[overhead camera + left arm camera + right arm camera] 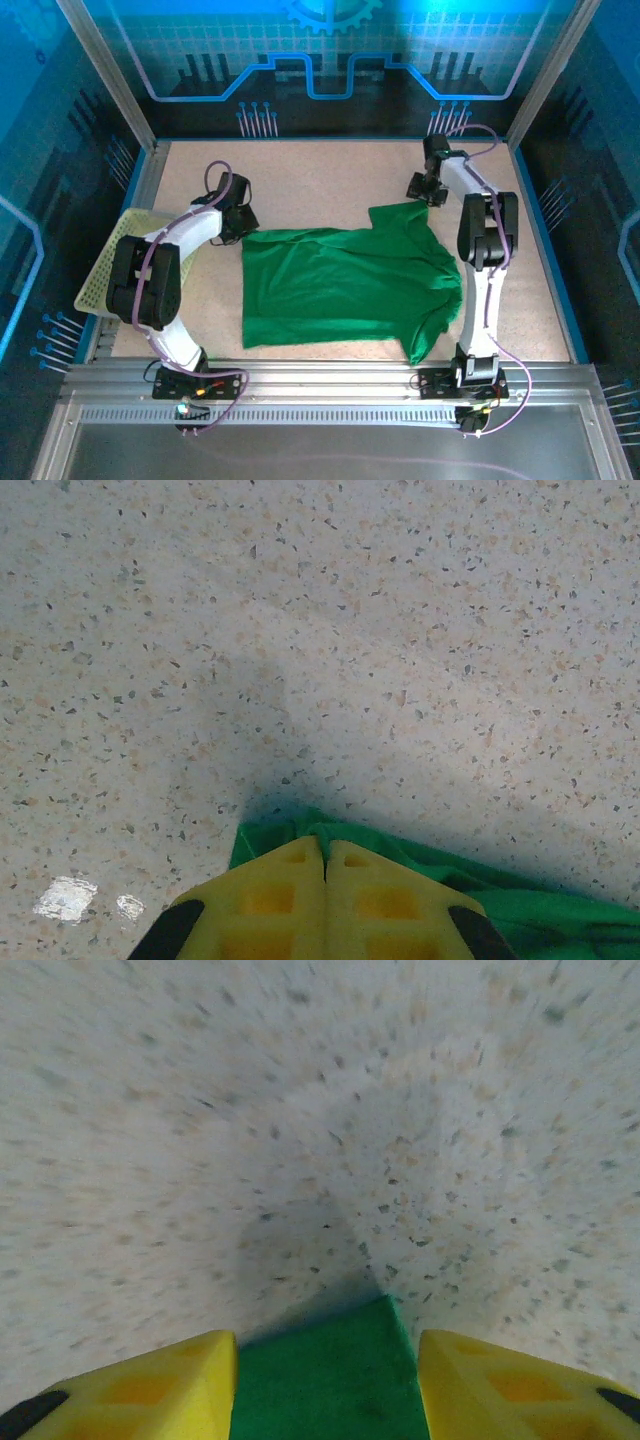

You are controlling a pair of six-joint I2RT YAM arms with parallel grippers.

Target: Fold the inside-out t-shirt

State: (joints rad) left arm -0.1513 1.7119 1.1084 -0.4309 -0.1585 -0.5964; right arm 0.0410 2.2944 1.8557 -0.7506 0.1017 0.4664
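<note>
Pinching t-shirt corner, left pincer clamped, right pincer open astride another corner

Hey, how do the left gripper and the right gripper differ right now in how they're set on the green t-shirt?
The left gripper is shut, fingers pressed together with the t-shirt bunched at their tips; the right gripper is open, a flat corner of cloth between its fingers. The left sits at the shirt's far left corner, the right at its far right corner. Both have yellow fingers.
</note>
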